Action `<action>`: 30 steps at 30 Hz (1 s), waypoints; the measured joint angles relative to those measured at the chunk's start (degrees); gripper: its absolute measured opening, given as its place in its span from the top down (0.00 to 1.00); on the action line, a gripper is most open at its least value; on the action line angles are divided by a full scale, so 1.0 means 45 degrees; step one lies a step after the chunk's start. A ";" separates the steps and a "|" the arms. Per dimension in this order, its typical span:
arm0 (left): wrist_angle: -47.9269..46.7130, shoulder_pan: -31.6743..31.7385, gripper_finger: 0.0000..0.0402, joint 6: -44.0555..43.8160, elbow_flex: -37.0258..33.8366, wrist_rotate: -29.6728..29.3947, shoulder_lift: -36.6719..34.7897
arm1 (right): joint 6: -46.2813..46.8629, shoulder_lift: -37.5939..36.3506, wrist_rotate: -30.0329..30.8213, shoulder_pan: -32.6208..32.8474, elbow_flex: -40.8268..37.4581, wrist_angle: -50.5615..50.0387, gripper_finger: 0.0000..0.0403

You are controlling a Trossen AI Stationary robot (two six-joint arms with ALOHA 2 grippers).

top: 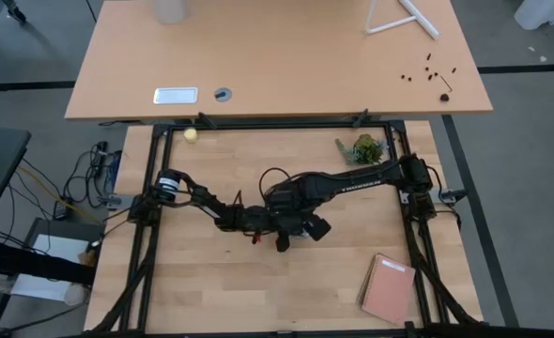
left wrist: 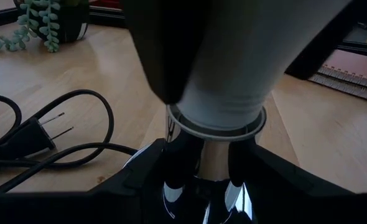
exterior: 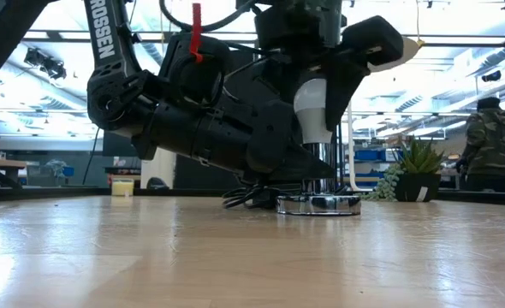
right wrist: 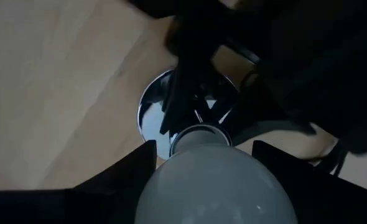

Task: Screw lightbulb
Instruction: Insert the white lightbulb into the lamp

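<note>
Pale wood grain fills the near part of the worktop (exterior: 235, 257) in the low view, bare up to the chromed socket disc (exterior: 318, 204) that sits flat on the boards. Standing upright over that disc is the lightbulb (exterior: 314, 109), its white body above and its base down in the socket's metal neck; the right gripper (right wrist: 202, 158) comes down from above with its fingers (right wrist: 118, 171) on either side of the glass, holding the bulb. Level with the disc, the left gripper (left wrist: 196, 168) reaches in low, and its fingers (left wrist: 149, 168) sit close around the shiny socket stem, steadying it. Just beside the socket on the boards lie loops of black cord (left wrist: 59, 149) ending in a two-prong plug (left wrist: 37, 134). From above, both arms meet near the worktop's middle, with open boards toward the near edge and the left side; a pink notebook (top: 388, 287) lies near the right front corner, well apart from the grippers. Farther back, a small potted succulent (top: 362, 148) stands by the rear frame rail and a small yellowish ball (top: 192, 136) rests near the rear left corner. Beyond that a second table (top: 277, 56) adjoins the rear edge, and in the room behind a person in a camouflage jacket (exterior: 490, 145) stands.
</note>
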 joint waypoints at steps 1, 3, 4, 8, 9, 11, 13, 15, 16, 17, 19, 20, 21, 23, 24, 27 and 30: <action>0.0000 0.0000 0.53 0.0000 0.0000 -0.0004 0.0000 | 0.0662 -0.0004 -0.0001 0.0000 -0.0009 0.0074 0.37; 0.0000 0.0000 0.53 0.0000 -0.0005 -0.0004 0.0000 | 0.2127 0.0000 0.0003 -0.0005 -0.0023 0.0208 0.35; 0.0000 0.0000 0.53 0.0000 -0.0005 -0.0004 0.0000 | 0.2952 0.0000 0.0003 -0.0014 -0.0028 0.0301 0.33; 0.0013 0.0000 0.53 -0.0003 -0.0005 0.0013 0.0000 | 0.6632 0.0105 0.0006 -0.0032 -0.0086 0.0593 0.27; 0.0010 0.0000 0.53 0.0002 -0.0005 0.0013 0.0000 | 0.7681 0.0112 0.0012 -0.0052 -0.0091 0.0700 0.27; 0.0010 0.0000 0.53 0.0039 -0.0005 0.0010 0.0000 | 1.0158 0.0097 0.0069 -0.0120 -0.0091 0.0895 0.28; 0.0010 0.0000 0.53 0.0019 -0.0005 0.0013 0.0000 | 1.2449 0.0097 0.0072 -0.0226 -0.0091 0.0892 0.31; 0.0010 0.0000 0.53 0.0000 -0.0005 0.0038 0.0000 | 1.3655 0.0097 0.0071 -0.0291 -0.0091 0.0855 0.34; 0.0011 0.0000 0.53 0.0005 -0.0006 0.0039 0.0000 | 1.3952 0.0097 0.0066 -0.0312 -0.0091 0.0852 0.35; 0.0010 0.0000 0.53 0.0002 -0.0010 0.0038 0.0000 | 1.4107 0.0097 0.0010 -0.0329 -0.0091 0.0853 0.36; 0.0015 0.0000 0.53 0.0000 -0.0007 0.0033 0.0000 | 1.4053 0.0097 -0.0160 -0.0343 -0.0091 0.0852 0.37; 0.0016 0.0000 0.53 -0.0005 -0.0008 0.0025 0.0000 | 1.3779 0.0092 -0.0284 -0.0351 -0.0091 0.0843 0.37; 0.0019 -0.0001 0.53 -0.0010 -0.0010 0.0014 0.0000 | 1.3272 0.0092 -0.0406 -0.0355 -0.0091 0.0852 0.36; 0.0019 -0.0005 0.53 -0.0010 -0.0005 0.0010 0.0000 | 1.2209 0.0092 -0.0457 -0.0346 -0.0062 0.0852 0.33; 0.0017 -0.0005 0.53 -0.0010 -0.0009 0.0010 0.0000 | 1.1773 0.0092 -0.0558 -0.0345 -0.0015 0.0815 0.30; 0.0015 -0.0005 0.53 -0.0025 -0.0010 0.0005 0.0000 | 1.0126 0.0084 -0.0674 -0.0330 0.0248 0.0790 0.20; 0.0015 0.0000 0.53 -0.0058 -0.0005 0.0005 0.0000 | 0.8161 0.0083 -0.0691 -0.0321 0.0543 0.0833 0.10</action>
